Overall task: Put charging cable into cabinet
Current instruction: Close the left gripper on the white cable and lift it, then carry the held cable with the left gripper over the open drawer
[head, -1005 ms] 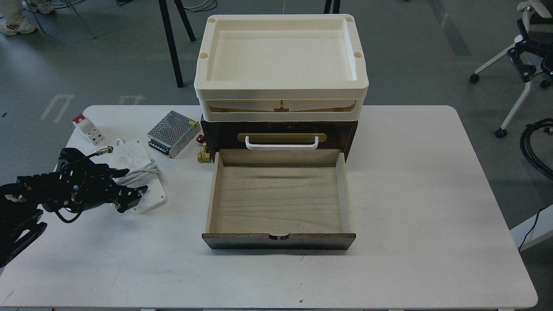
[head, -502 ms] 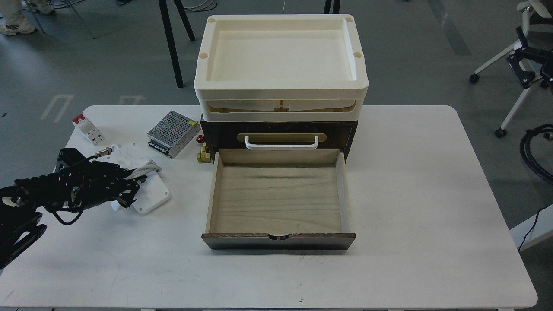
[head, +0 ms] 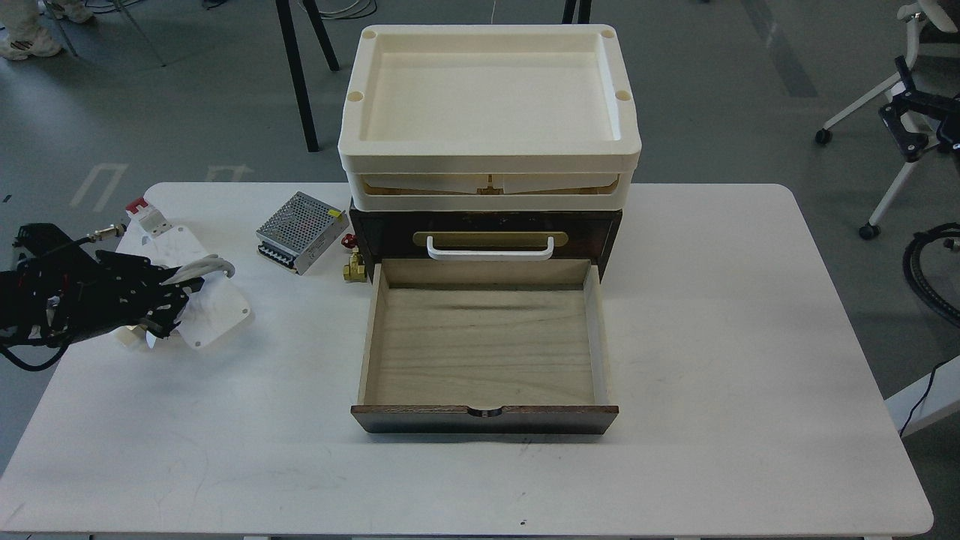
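The charging cable (head: pixel 214 304) is a flat white plate with grey cord loops on top, at the left of the table. My left gripper (head: pixel 171 301) is shut on its left side and holds it tilted, apparently a little above the table. The cabinet (head: pixel 375 229) is a dark brown chest at the table's middle. Its lower drawer (head: pixel 484 345) is pulled fully out, and its pale wood interior holds nothing. The upper drawer is shut, with a white handle (head: pixel 490 250) on a brass plate. My right gripper is out of view.
A cream tray stack (head: pixel 487 112) sits on top of the cabinet. A silver perforated power supply (head: pixel 302 231) and a small brass valve (head: pixel 352 266) lie between the cable and the cabinet. A red-white breaker (head: pixel 144 212) is at far left. The table (head: pixel 750 337) is white.
My left gripper closed on the cable plate and lifted it. The plate has left its earlier spot on the table.
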